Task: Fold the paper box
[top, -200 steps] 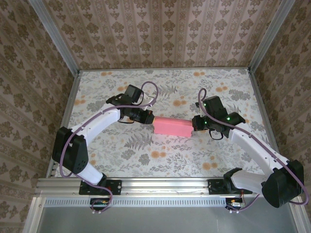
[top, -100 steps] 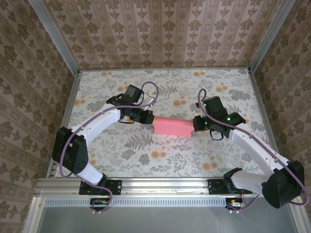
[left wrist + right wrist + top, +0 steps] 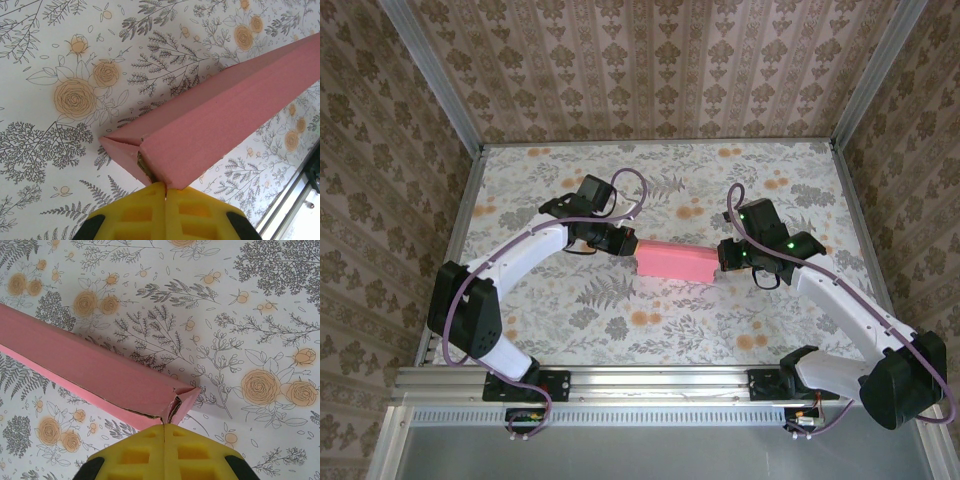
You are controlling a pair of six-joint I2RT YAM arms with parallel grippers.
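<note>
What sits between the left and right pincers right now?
The pink paper box spans the whole gap: the left pincer is shut on one end, the right pincer on the other. The top external view shows it.

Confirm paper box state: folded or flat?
Folded: the paper box forms a slim pink bar, left gripper and right gripper pinching its ends.
</note>
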